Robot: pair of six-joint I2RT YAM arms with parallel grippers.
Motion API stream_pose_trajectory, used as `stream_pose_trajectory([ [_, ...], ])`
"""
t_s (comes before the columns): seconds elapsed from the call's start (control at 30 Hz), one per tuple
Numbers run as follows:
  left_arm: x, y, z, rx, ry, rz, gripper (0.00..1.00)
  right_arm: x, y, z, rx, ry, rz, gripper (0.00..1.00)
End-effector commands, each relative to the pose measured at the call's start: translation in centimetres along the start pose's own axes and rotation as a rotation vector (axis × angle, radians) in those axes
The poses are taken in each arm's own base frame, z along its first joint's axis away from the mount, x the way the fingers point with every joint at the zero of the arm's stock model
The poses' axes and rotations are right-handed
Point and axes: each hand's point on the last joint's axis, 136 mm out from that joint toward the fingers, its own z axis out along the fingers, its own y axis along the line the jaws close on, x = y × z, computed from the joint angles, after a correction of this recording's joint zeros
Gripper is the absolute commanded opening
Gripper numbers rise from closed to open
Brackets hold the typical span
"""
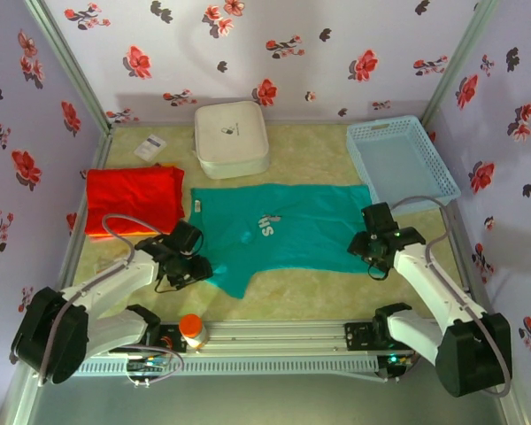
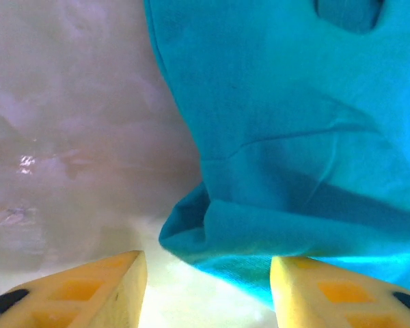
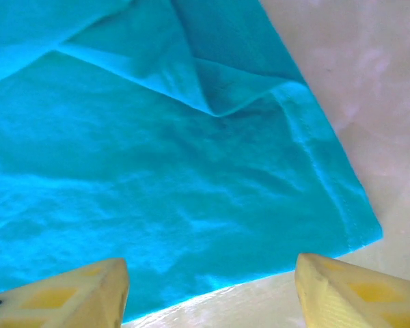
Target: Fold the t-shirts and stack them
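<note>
The teal-green t-shirt (image 1: pixel 288 232) lies spread across the middle of the table, white chest print up. Its near left corner (image 2: pixel 212 239) is bunched just ahead of my left gripper (image 2: pixel 208 297), whose yellow fingers stand open around the fold. My left gripper (image 1: pixel 193 266) sits at the shirt's left edge. My right gripper (image 3: pixel 212 294) is open over the shirt's hem (image 3: pixel 191 225), near its right corner. That right gripper (image 1: pixel 372 252) hovers at the shirt's right edge. The red t-shirt (image 1: pixel 133 200) lies folded at the left.
A white rounded-square box (image 1: pixel 231 138) stands at the back centre. A light-blue plastic basket (image 1: pixel 400 162) sits at the back right. A small white card (image 1: pixel 150 146) lies at the back left. An orange-capped bottle (image 1: pixel 192 329) stands by the left arm's base.
</note>
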Motion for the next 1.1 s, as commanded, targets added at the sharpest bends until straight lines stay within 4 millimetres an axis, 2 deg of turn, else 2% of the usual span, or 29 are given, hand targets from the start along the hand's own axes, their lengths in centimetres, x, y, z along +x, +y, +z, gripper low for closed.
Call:
stream_pose_trajectory([
  [0.0, -0.6, 0.0, 0.6, -0.001, -0.034, -0.017, 0.47, 0.7, -2.5, 0.7, 0.082, 0.011, 0.077, 0.61],
  [0.33, -0.3, 0.2, 0.9, 0.004, -0.036, -0.031, 0.20, 1.2, -3.6, 2.6, 0.083, 0.054, 0.158, 0.50],
  [0.63, 0.2, 0.0, -0.6, 0.006, -0.032, -0.028, 0.00, 0.7, -3.1, 4.0, 0.084, 0.068, 0.169, 0.40],
  [0.83, 0.4, -0.4, -1.6, 0.014, -0.030, -0.018, 0.00, 0.8, -2.5, 5.2, 0.067, 0.092, 0.175, 0.36],
  [1.0, 0.5, -0.9, -2.5, 0.012, -0.022, 0.001, 0.00, 0.9, -2.6, 5.6, 0.070, 0.095, 0.179, 0.25],
  [1.07, 0.6, -1.3, -3.1, 0.015, -0.020, 0.012, 0.00, 0.6, -2.5, 5.2, 0.062, 0.076, 0.178, 0.16],
])
